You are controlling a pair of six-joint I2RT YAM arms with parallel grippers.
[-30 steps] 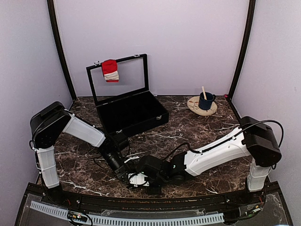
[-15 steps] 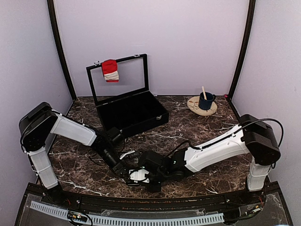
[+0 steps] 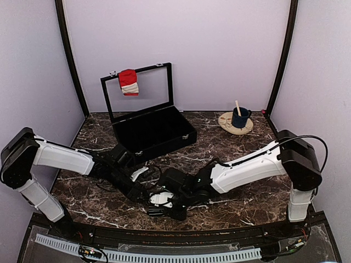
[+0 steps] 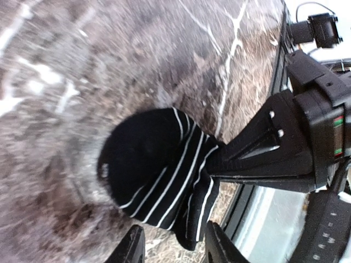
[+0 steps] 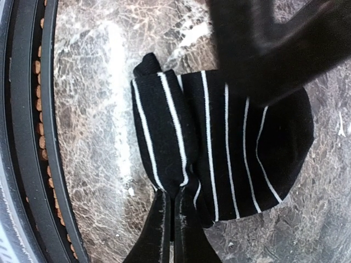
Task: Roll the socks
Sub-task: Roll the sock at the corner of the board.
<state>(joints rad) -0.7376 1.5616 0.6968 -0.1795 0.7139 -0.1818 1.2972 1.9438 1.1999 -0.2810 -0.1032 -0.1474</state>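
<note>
A black sock point(image 4: 159, 164) with thin white stripes lies bunched on the marble table close to its near edge. It also fills the right wrist view as the sock point(image 5: 230, 148). My right gripper point(image 5: 173, 197) is shut, pinching a fold at the sock's edge; in the left wrist view its fingers point(image 4: 258, 148) clamp the sock from the right. My left gripper point(image 4: 173, 249) is open, its tips on either side of the sock's lower fold without gripping it. From above, the left gripper point(image 3: 141, 193) and the right gripper point(image 3: 163, 204) meet at the front centre. A red sock point(image 3: 129, 82) with a white band hangs on the case lid.
An open black case point(image 3: 156, 131) stands at the back left with its lid upright. A blue mug point(image 3: 239, 118) holding a wooden stick sits on a round wooden coaster at the back right. The table's dark front rail point(image 5: 33, 137) runs right beside the striped sock.
My left gripper has opened and let go of the striped sock, and the left arm has swung lower and outward to the left. The right gripper stays shut on the sock.
</note>
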